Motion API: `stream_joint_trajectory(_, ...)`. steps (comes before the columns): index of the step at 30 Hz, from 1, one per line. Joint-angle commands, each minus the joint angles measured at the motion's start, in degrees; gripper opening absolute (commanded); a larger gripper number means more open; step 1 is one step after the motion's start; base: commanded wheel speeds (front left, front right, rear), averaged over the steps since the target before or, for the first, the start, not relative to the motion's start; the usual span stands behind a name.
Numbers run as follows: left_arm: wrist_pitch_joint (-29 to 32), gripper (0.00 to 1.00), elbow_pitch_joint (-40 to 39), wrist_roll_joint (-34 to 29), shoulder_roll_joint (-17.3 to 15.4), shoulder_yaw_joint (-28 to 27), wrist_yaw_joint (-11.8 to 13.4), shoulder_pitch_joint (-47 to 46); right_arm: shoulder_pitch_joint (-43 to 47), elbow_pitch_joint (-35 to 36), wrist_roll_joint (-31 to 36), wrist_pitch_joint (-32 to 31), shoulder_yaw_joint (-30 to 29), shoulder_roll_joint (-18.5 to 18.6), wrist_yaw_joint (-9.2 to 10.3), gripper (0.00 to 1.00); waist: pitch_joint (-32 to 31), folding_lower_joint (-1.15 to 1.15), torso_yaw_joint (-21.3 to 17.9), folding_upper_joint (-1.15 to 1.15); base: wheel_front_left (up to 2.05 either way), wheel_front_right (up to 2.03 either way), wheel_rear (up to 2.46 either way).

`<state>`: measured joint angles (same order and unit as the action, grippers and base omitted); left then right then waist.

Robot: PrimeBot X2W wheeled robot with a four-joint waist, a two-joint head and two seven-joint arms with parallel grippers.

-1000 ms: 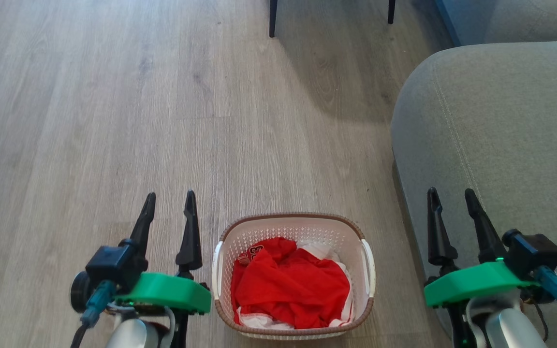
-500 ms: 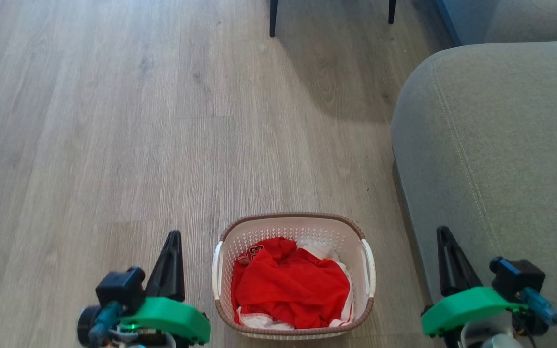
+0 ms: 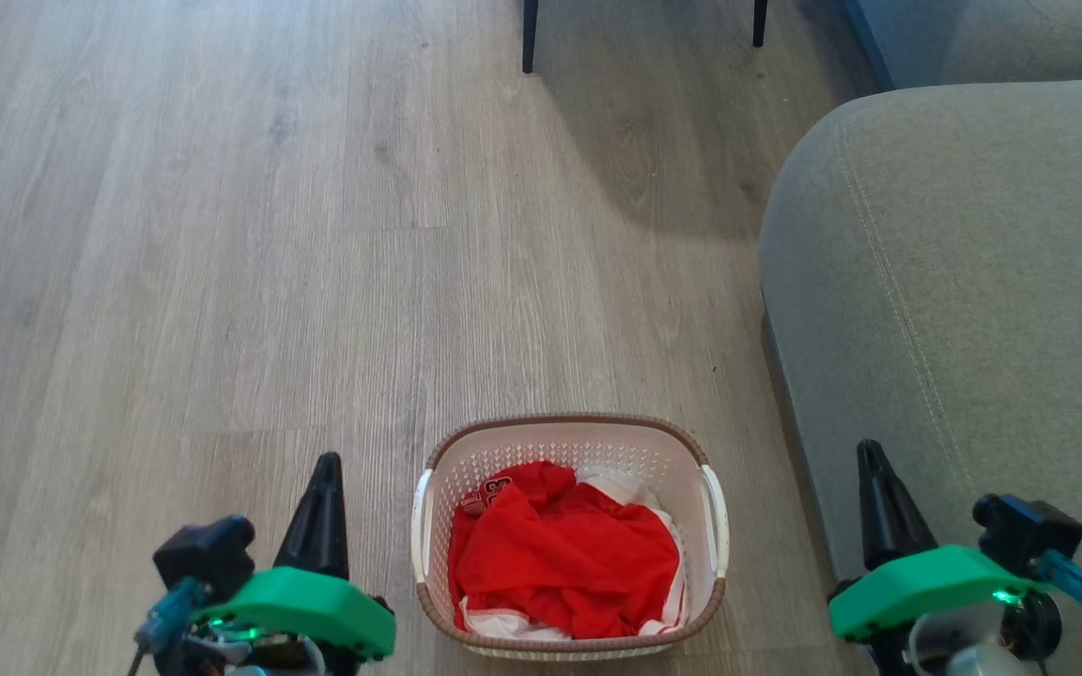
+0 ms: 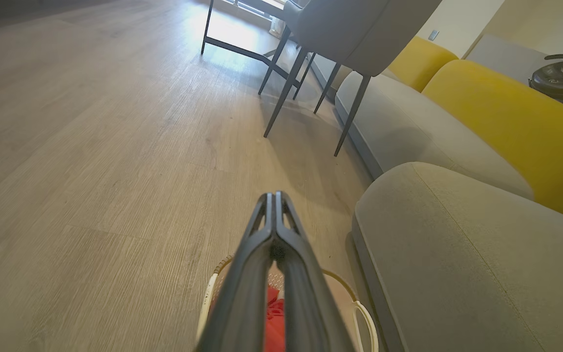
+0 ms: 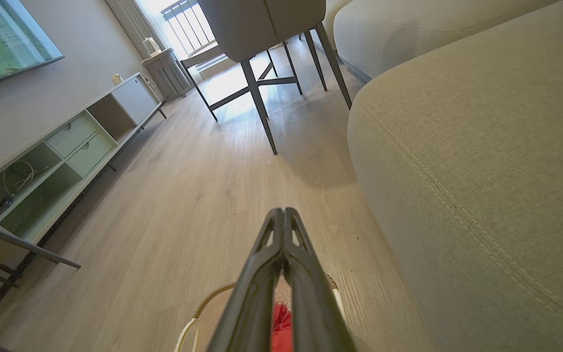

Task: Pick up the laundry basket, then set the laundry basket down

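Observation:
The laundry basket point(image 3: 658, 453), white perforated plastic with a brown woven-look rim and two white side handles, stands on the wooden floor at the bottom centre of the head view, with red and white clothes inside. Part of the basket point(image 4: 213, 288) point(image 5: 203, 308) also peeks out behind the fingers in both wrist views. My left gripper point(image 3: 325, 462) is shut and empty, a little left of the basket's left handle and apart from it. My right gripper point(image 3: 870, 451) is shut and empty too, off to the basket's right beside the sofa. The fingertips of my left gripper point(image 4: 275, 195) and right gripper point(image 5: 281, 211) are pressed together.
A grey sofa point(image 3: 964, 282) fills the right side, close to the basket and under my right arm. Dark chair legs point(image 3: 530, 38) stand on the floor ahead. A low cabinet point(image 5: 66, 142) runs along the wall. Bare wooden floor point(image 3: 222, 235) spreads ahead and to the left.
Both grippers went from open to shut and drew back toward the bottom of the head view. The basket has not moved.

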<state>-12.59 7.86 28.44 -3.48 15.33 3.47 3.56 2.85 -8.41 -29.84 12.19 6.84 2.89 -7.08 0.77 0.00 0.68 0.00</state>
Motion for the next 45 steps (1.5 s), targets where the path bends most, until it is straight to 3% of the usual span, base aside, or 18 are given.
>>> stream_joint_trajectory(1, 0.3, 0.00, -1.6, 1.6, -0.5, -1.4, -0.6, -3.0, -2.4, 1.5, -1.6, -0.3, -0.5, 0.7, -0.06, 0.00, 0.0, 0.00, 0.0, 0.00, 0.00, 0.00, 0.00)
stream_joint_trajectory(45, 6.6, 0.00, 1.5, 28.7, -1.3, -8.1, -4.9, -5.7, -5.0, -1.3, -27.9, -6.7, -4.3, 1.4, -0.20, 0.00, -0.2, 0.00, -0.3, 0.00, 0.00, 0.00, 0.00)
